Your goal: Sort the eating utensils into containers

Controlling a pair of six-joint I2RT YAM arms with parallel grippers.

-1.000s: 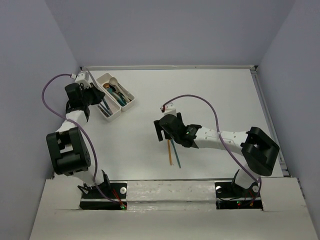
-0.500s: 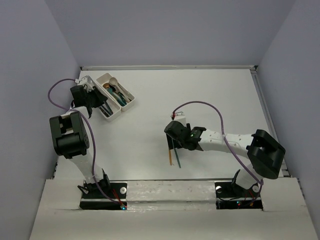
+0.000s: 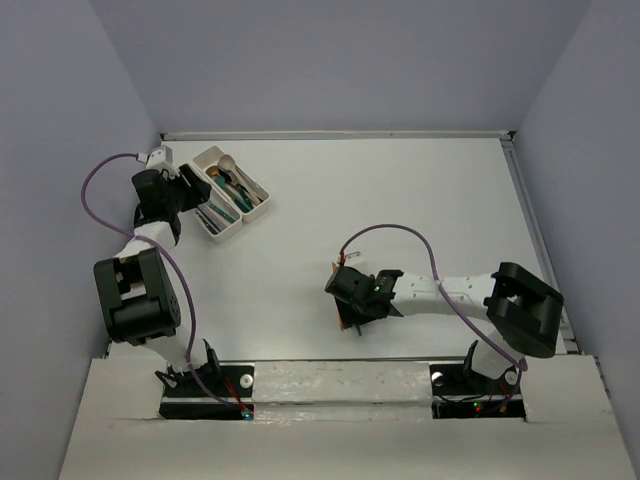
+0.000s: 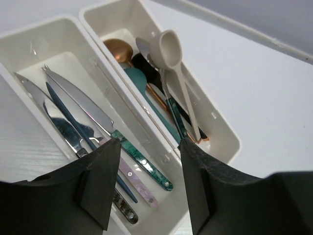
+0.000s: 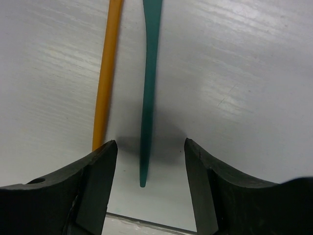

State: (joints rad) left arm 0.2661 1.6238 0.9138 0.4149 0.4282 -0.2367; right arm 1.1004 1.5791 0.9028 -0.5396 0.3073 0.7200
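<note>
Two joined white trays [image 3: 214, 233] sit at the far left. In the left wrist view the left tray [image 4: 49, 25] holds several knives, among them a teal-handled knife [image 4: 143, 159]. The right tray [image 4: 215, 120] holds spoons, among them a cream spoon [image 4: 166, 45] and a copper spoon [image 4: 117, 49]. My left gripper [image 4: 149, 147] [image 3: 190, 195] is open and empty above the left tray. An orange utensil [image 5: 108, 73] and a teal utensil [image 5: 150, 73] lie side by side on the table. My right gripper [image 5: 150, 144] [image 3: 352, 308] is open, its jaws either side of the teal handle's tip.
The table's near edge [image 5: 146, 225] runs just behind the right gripper. Grey walls enclose the table at the left, back and right. The right arm's cable [image 3: 400, 232] loops above the table's middle.
My right gripper has moved toward the near edge along the two utensils and now covers their near ends. My left gripper has shifted slightly over the left tray.
</note>
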